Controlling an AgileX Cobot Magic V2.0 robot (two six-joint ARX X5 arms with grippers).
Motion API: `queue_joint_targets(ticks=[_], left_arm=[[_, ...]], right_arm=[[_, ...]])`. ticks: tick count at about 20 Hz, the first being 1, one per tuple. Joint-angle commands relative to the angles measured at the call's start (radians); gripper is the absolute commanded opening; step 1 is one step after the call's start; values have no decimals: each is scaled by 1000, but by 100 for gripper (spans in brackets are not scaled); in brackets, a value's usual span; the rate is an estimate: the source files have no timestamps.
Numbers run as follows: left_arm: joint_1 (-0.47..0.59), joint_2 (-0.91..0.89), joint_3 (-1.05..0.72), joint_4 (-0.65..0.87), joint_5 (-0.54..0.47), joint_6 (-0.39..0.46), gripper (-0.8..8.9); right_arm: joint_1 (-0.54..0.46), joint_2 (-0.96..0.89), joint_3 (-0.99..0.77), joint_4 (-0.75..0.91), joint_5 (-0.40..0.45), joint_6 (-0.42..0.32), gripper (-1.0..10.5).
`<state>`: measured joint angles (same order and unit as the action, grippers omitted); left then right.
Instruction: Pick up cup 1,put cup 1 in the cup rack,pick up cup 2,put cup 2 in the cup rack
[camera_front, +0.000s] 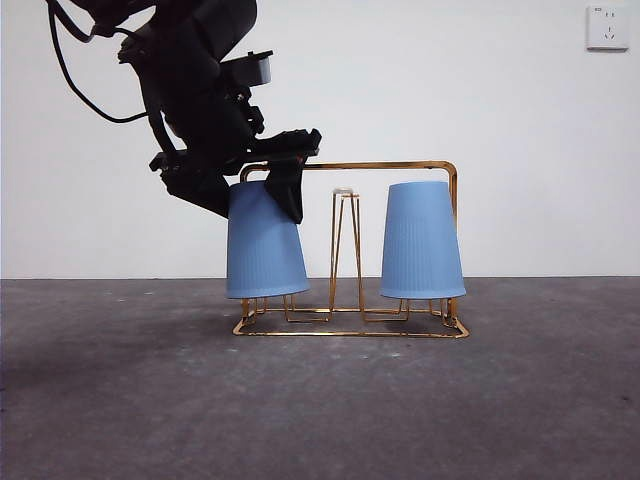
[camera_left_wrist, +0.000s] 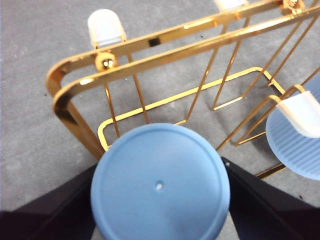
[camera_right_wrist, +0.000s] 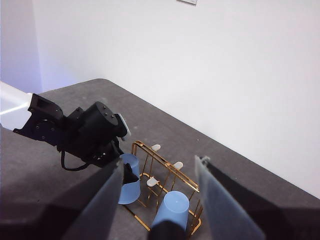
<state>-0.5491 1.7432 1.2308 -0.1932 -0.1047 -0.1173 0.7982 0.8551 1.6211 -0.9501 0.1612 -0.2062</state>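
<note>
A: Cup rack (camera_front: 350, 165) stands mid-tabletop, gold wire, arched frame; two blue cups on it, both upside down. Right-hand cup (camera_front: 422, 242) sits square over its prong, nothing touching it; the other blue cup (camera_front: 264, 245) is at the opposite end, tilted, rim hanging just above the wire base.

B: Left gripper (camera_front: 262, 178)?

A: Clamped on that tilted cup near its closed end; wrist view shows a black jaw pressed to each side of the cup's flat bottom (camera_left_wrist: 160, 187). Right gripper (camera_right_wrist: 159, 200) hangs well apart above the table, jaws spread, empty.

B: Risks from here?

A: My judgement only; cup is canted, so letting go now may leave it leaning on the frame rather than settled down its prong; it could slide off. I cannot see the prong under it, so I cannot tell whether it is threaded at all. Jaw sits close to the top bar; a careless withdrawal might snag the light rack and drag or tip it, disturbing the seated cup.
</note>
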Motion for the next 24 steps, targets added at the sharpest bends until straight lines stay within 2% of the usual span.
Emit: queue_joint_targets(ticks=[1,11,22,24], left_arm=[[-1,29,-31,-76,16,-18,539],[-1,-27,-31,-112,34,-33,545],[-2,-175,-31,-319,121,-33,544],[-4,-211,-31,-363,145,-33,544]], right_arm=[[-1,-1,-5,3,5,4,252],[-1,0,-5,0,4,4,252],[-1,0,-5,-14,4,5,252],[-1,2,-5,-32,4,25,252]])
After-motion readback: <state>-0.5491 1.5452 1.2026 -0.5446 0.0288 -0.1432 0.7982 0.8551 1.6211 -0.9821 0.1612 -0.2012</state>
